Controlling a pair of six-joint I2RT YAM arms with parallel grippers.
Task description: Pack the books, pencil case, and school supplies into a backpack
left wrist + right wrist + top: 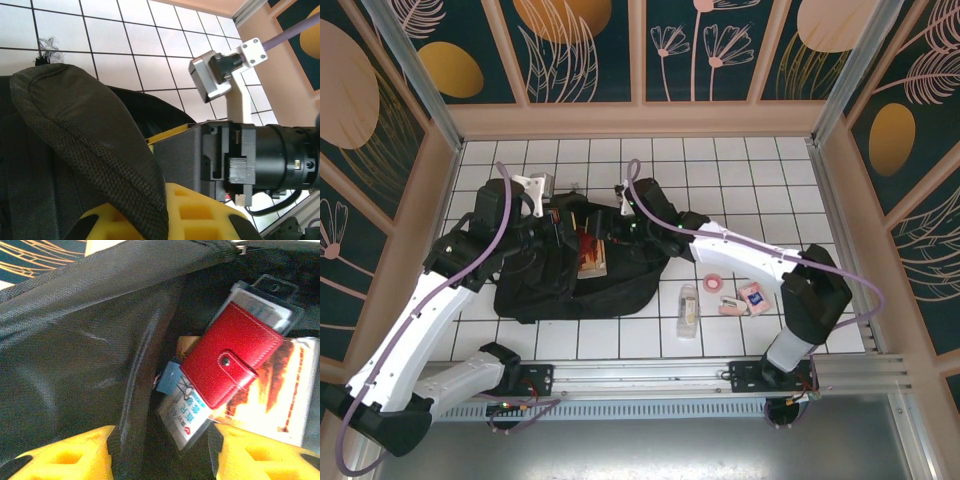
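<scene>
As things stand: both arms are at the backpack [615,295], centre-left of the top view; packing looks part done.
Left gripper [150,220]: clenched on a fold of the black mesh flap at the bottom of its wrist view, holding the mouth up.
Right gripper [162,459]: jaws apart inside the mouth, nothing seen pinched between them.
Pencil case [230,355]: red, snap-closed, lying slantwise inside, right of centre in the right wrist view.
Books [285,395]: white one with red print lies under the case; an orange edge behind is probably the second.
Sleeved card [182,417]: tucked under the case's lower end, beside the lining.
Supplies out: tape roll [715,283], card [753,295], pink piece [732,307] and packet [688,308] lie near each other on the tiles, right of the backpack.
Handling, backpack: soft and limp; the mouth probably sags shut if the flap is let go.
Handling, tape roll: light, stiff, apt to roll; grip across the ring.
Handling, packet: clear film, likely slippery; take it across the narrow middle.
Handling, card and pink piece: thin, flat, light; pinch at an edge.
</scene>
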